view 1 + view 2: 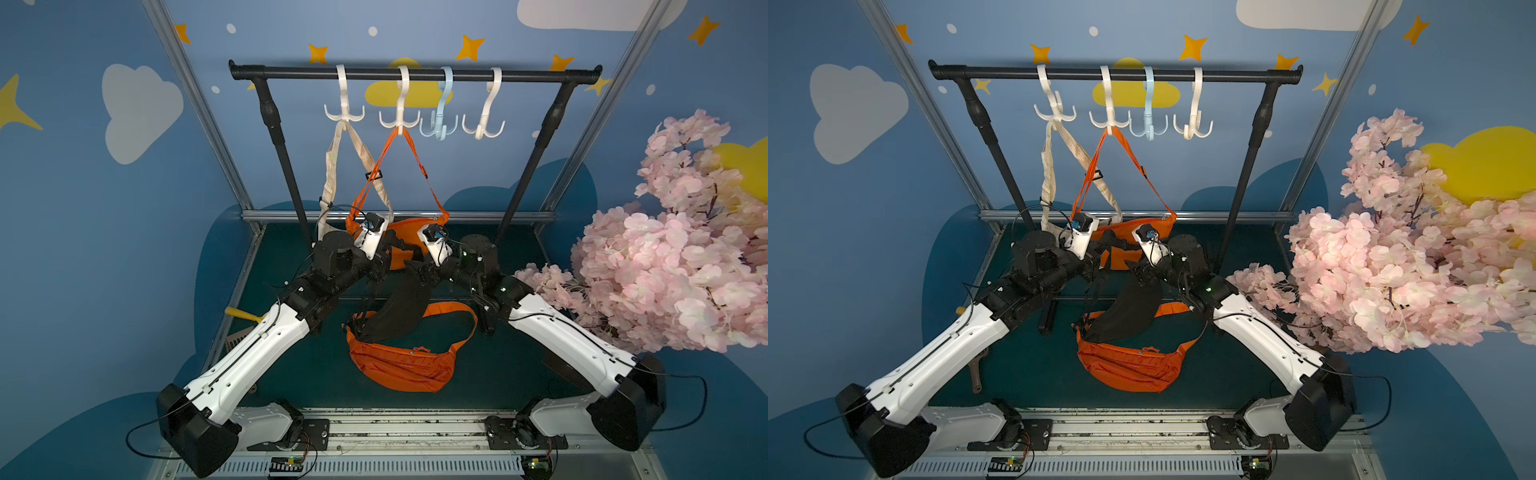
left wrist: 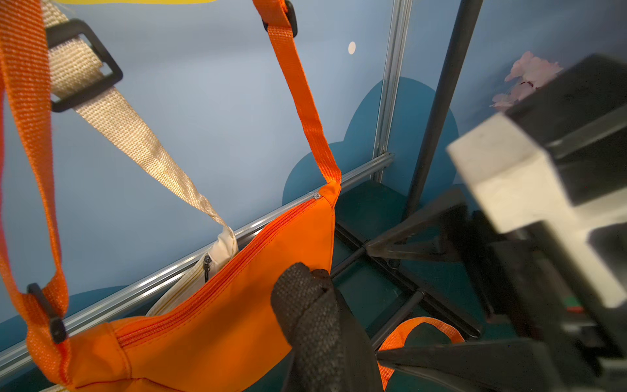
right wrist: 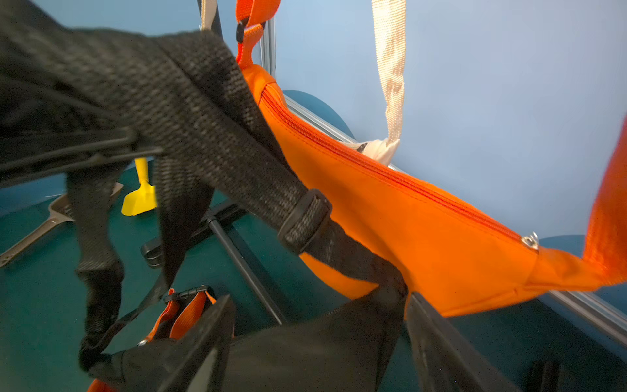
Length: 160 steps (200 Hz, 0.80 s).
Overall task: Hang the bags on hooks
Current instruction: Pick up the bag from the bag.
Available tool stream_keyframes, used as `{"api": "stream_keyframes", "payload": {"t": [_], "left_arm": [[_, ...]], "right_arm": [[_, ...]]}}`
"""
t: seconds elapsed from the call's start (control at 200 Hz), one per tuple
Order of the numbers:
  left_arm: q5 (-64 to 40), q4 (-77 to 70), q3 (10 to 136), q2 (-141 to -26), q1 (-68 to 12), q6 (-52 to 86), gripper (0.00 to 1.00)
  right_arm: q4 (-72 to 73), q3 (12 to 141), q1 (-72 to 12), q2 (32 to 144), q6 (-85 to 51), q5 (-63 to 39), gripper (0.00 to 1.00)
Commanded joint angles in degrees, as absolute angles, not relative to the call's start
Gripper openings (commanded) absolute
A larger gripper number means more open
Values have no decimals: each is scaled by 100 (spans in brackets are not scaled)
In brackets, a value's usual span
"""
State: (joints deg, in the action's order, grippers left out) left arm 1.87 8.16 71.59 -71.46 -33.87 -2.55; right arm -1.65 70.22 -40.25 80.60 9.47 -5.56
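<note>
Not hung yet: black bag (image 1: 399, 307) dangles low over counter (image 1: 498, 374), well below free blue hook (image 1: 439, 120); left tool (image 1: 384, 259) clamped on its strap (image 2: 308, 315), right tool (image 1: 419, 266) fingers wide apart w/ bag cloth between, apparently unpinched, both arms angled inward, wrists near each other before rack (image 1: 415, 75).

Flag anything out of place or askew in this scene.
The black bag slumps, half-lifted, across the orange bag lying on the mat rather than hanging. A yellow-handled tool lies stray at the mat's edge.
</note>
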Motion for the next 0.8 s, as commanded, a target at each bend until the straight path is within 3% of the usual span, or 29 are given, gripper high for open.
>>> {"api": "stream_keyframes", "payload": {"t": [0.0,0.15,0.21,0.25,0.35,0.446,0.506,0.591,0.696,0.796], "left_arm": [[107,843,7348,-7092,-3375,-229,4],[28,818,7300,-7049,-3375,-202,4],[9,812,7262,-7022,-3375,-203,4],[0,817,7228,-6995,-3374,-211,4],[17,800,7060,-6933,-3364,-177,4],[61,700,6783,-6868,-3363,-67,8],[47,572,6553,-6838,-3370,16,30],[-21,357,6241,-6844,-3365,142,52],[-123,63,5914,-6919,-3371,297,61],[-122,-153,5715,-7004,-3392,334,63]], "right_arm": [[225,7393,-4069,8355,1102,-634,79],[325,7886,-4085,8799,1112,-274,77],[325,8085,-4087,8943,1121,-189,71],[287,8197,-4085,9021,1151,-151,61],[145,8414,-4102,9073,1218,-182,24],[-2,8525,-4120,8989,1241,-203,0],[-42,8534,-4130,8884,1263,-164,0],[-213,8599,-4137,8754,1258,-158,0],[-366,8633,-4173,8605,1231,-143,0],[-504,8610,-4205,8460,1226,-132,0]]}}
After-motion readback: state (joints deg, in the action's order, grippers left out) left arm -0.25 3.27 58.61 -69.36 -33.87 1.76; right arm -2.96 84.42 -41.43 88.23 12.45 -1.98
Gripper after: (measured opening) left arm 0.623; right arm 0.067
